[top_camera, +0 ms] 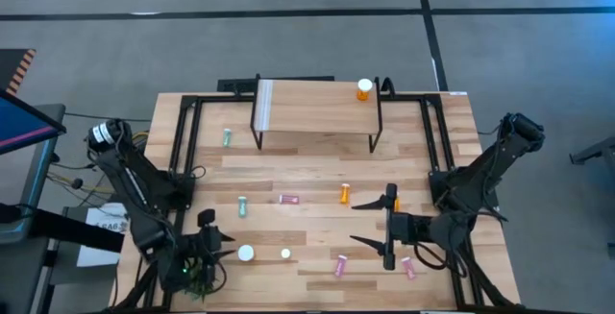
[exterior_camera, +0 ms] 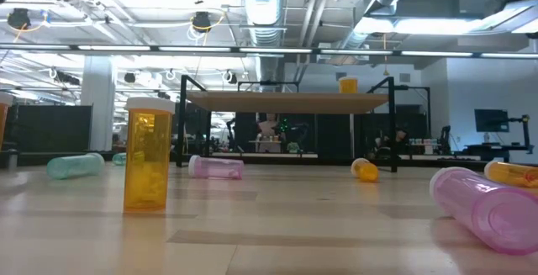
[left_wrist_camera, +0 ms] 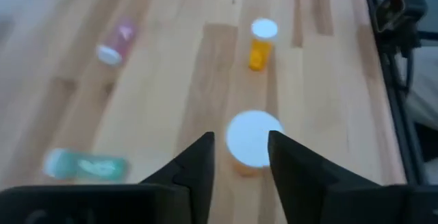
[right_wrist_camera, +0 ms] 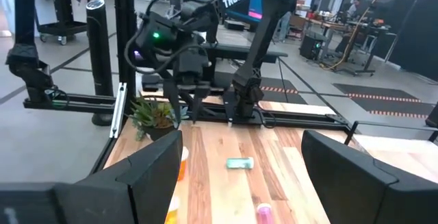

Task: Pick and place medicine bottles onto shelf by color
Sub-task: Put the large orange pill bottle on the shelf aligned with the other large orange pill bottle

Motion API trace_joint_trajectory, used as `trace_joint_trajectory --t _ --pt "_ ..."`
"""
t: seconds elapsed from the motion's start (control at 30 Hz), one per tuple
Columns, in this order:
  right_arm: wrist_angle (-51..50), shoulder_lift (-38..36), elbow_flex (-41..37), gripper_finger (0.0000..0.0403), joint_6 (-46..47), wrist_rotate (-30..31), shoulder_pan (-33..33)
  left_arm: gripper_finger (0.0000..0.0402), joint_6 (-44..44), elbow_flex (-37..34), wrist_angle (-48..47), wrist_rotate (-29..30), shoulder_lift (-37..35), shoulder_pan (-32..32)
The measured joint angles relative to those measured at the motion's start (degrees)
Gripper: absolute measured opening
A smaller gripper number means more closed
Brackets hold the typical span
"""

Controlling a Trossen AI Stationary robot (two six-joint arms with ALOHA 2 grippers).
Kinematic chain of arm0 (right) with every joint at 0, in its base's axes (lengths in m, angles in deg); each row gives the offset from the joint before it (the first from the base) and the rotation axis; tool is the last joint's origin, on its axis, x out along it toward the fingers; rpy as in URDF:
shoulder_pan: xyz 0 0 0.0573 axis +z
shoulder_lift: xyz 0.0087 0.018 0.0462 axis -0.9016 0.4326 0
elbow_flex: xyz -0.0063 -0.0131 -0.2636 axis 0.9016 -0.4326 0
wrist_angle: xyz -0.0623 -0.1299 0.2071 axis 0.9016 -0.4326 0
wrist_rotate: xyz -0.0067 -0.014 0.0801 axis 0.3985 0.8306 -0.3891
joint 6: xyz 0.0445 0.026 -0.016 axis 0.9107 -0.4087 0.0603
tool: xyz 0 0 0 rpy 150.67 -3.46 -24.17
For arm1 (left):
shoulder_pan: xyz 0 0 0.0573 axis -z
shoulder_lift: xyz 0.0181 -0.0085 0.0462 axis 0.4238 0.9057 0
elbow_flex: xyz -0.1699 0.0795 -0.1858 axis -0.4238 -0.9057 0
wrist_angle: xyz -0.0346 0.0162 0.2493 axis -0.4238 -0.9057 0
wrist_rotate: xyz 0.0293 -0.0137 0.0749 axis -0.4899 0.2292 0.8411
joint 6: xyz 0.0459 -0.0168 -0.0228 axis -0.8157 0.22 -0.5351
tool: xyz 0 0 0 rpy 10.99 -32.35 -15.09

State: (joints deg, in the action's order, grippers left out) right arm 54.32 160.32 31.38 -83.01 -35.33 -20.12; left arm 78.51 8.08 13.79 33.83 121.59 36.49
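The shelf (top_camera: pixel 317 103) stands at the far middle of the desk (top_camera: pixel 317 160), a whitish strip at its left short edge, and 1 orange bottle (top_camera: pixel 364 89) stands upright on its right end; the low view shows that bottle (exterior_camera: pixel 347 84) on the board above the thin black legs. The left pincer (top_camera: pixel 229 240) hangs over the near left part of the desk, next to a small green plant (top_camera: pixel 197 272). Its fingers (left_wrist_camera: pixel 198 166) stand partly apart on either side of a large orange bottle (left_wrist_camera: pixel 250 140) that stands upright on its own, white cap up, not gripped; the high view shows the same cap (top_camera: pixel 246 253) just beside the fingertips. A second upright orange bottle (top_camera: pixel 285 253) stands just to its right. A teal bottle (top_camera: pixel 242 205) and a pink one (top_camera: pixel 288 199) lie near the middle of the desk, another teal bottle (top_camera: pixel 227 137) lies by the shelf's left legs, and an orange one (top_camera: pixel 345 194) lies right of centre. The right pincer (top_camera: pixel 367 225) hovers over the near right part of the desk with its jaws wide and nothing between them. 2 pink bottles (top_camera: pixel 340 266) (top_camera: pixel 409 269) lie near it, and an orange bottle (top_camera: pixel 396 202) shows partly behind the arm.
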Motion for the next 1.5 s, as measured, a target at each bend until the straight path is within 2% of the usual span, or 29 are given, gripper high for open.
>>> trace_joint_trajectory --t 0.1,0.3,0.47,0.6,0.8,1.23,1.37,1.5 --pt "0.0 0.0 0.0 0.032 0.0 0.0 -0.4 0.0156 -2.1 -2.3 5.9 -1.7 0.0 -1.0" --pt "0.0 0.0 0.0 0.032 0.3 0.0 -1.0 0.0214 -4.5 -5.5 10.3 -6.6 0.0 -3.8" --pt "-0.1 0.0 0.0 0.032 0.5 0.0 -1.0 0.024 -9.5 -6.4 14.3 -11.5 1.3 -6.1" --pt "-0.1 0.0 0.0 0.032 0.5 0.0 -1.0 0.0242 -13.1 -6.4 17.8 -13.2 3.3 -7.2" --pt "-0.4 0.0 0.0 0.032 0.7 0.0 -1.0 0.0241 -13.1 -6.4 18.4 -16.1 5.9 -9.5" --pt "-1.3 0.0 0.0 0.032 2.0 0.0 -1.0 0.024 -15.0 -6.4 19.3 -16.4 5.7 -11.6" --pt "-1.1 1.0 0.0 0.032 6.9 -0.9 -2.9 0.024 -16.5 -5.6 20.2 -15.7 5.7 -11.5" --pt "-1.5 3.3 -0.1 0.032 8.0 -2.0 -4.9 0.024 -19.4 -3.1 21.5 -15.6 5.7 -11.4"
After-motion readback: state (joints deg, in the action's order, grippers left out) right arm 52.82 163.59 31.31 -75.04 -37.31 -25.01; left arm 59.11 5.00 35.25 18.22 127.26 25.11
